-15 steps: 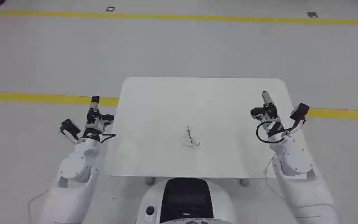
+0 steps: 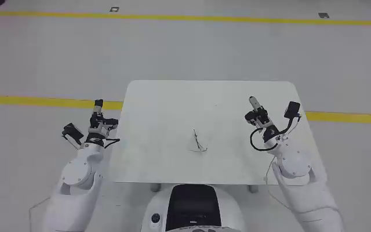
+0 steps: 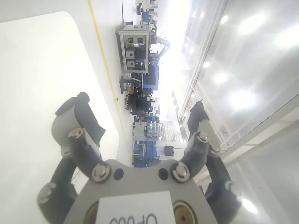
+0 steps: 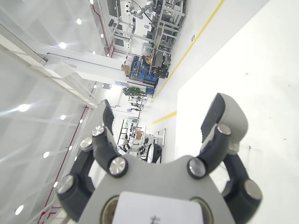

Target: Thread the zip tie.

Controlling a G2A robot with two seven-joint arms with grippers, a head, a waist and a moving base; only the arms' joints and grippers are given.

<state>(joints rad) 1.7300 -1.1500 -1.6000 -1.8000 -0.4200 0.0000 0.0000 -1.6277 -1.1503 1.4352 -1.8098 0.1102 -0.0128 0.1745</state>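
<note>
Zip tie point(image 2: 199, 142) lies on table point(image 2: 168, 104) between open jaws backed by white labels point(image 3: 135, 207).

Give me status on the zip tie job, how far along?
Done: nothing visible; the zip tie lies loose on the table, near the robot's side, too small to tell if looped. In hand: nothing; both jaws stand open and empty, the right arm over the table's right side, the left arm off its left edge. Left: grasp the tie, thread it.
</note>
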